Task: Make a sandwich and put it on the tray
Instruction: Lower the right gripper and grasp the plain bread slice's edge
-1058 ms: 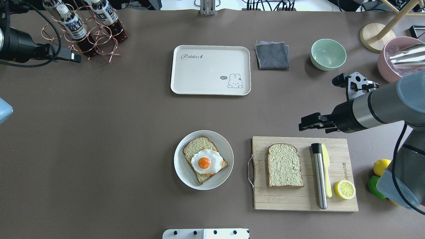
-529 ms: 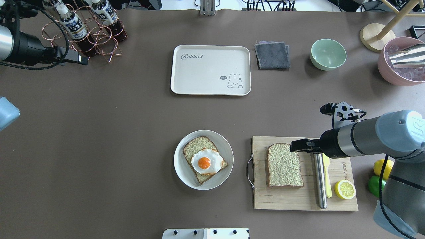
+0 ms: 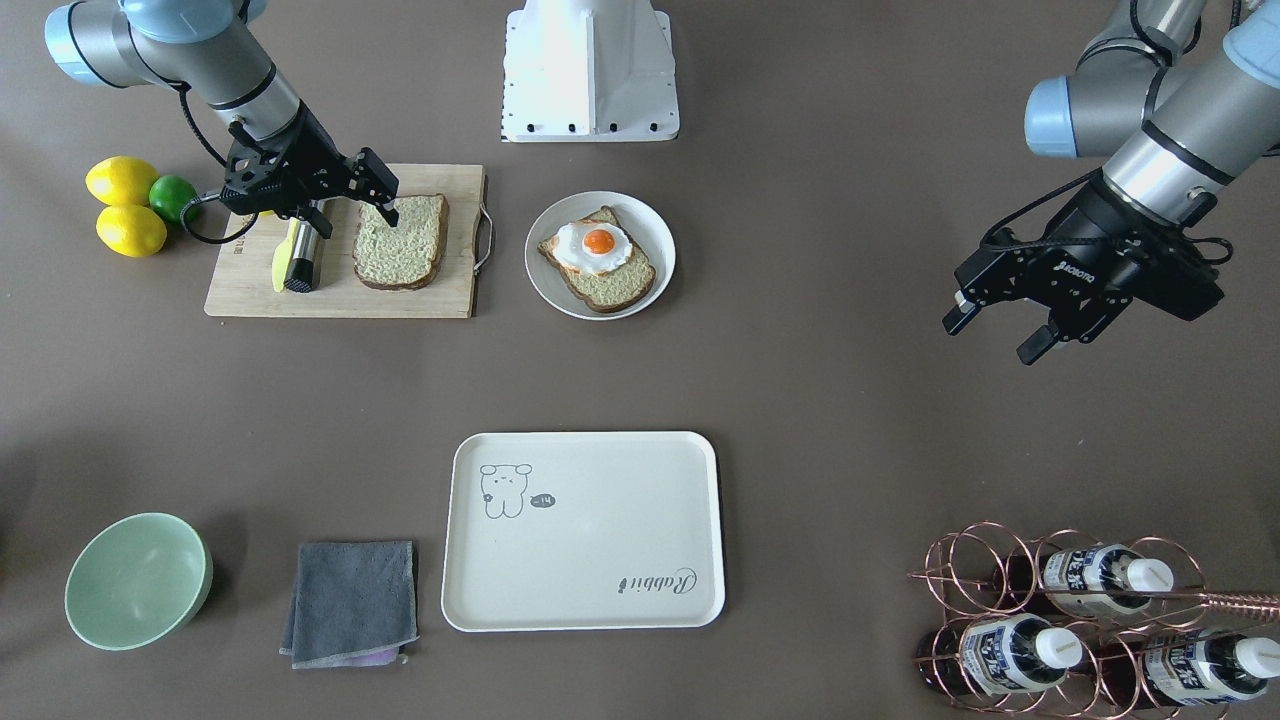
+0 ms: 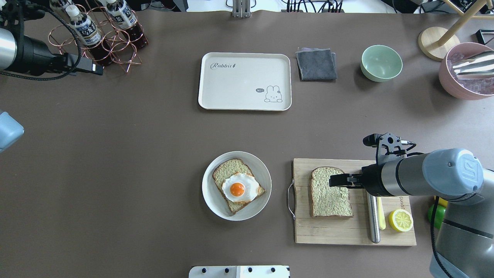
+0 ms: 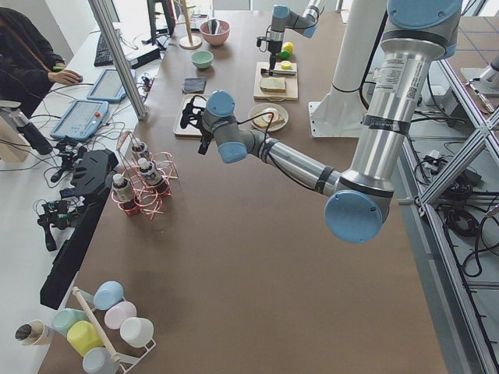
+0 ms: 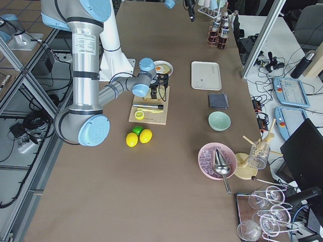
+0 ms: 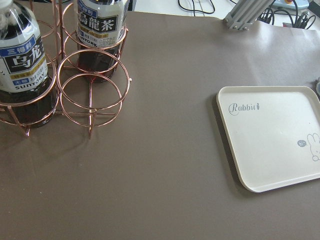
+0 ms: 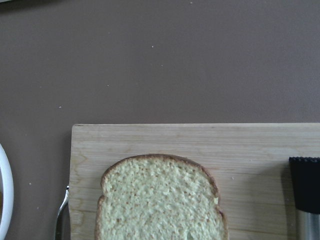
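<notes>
a: right gripper [image 3: 352, 212] hangs over the top edge of the bare brown-crusted wholegrain bread slice [image 4: 331, 199] on the wooden cutting board [image 4: 328, 231], jaws spread wide, nothing in them.
b: and the left gripper [image 3: 992, 338]?
a: well off to the side near the copper wire bottle rack [image 3: 975, 565], fingers apart, empty too.
b: so picking up that slice is the step, i'd say. how to do it well?
a: drop straight, straddle the slice across its crust and close softly so it doesn't fold. keep the outer finger clear of the black-ended steel muddler just beside it. then lift flat and turn it to match the lower slice, which lies skewed on the round white plate [image 4: 259, 166].
b: where's the sandwich?
a: in two parts. the second wholegrain slice [image 4: 227, 170] lies on the plate with the white fried egg with an orange yolk [image 4: 238, 188] on top, just beside the board. the cream-white rounded plastic tray [image 4: 243, 83] lies well apart across the table, no bread on it.
b: count?
a: two slices, one egg, one plate, one board, one tray, one knife, one muddler. also one lemon half [image 4: 400, 220], two whole yellow lemons [image 3: 122, 180], one green lime [image 3: 173, 195], one pale green bowl [image 3: 135, 580] and one grey folded cloth [image 3: 350, 600]. three tea bottles [image 3: 1100, 575] show in the rack.
</notes>
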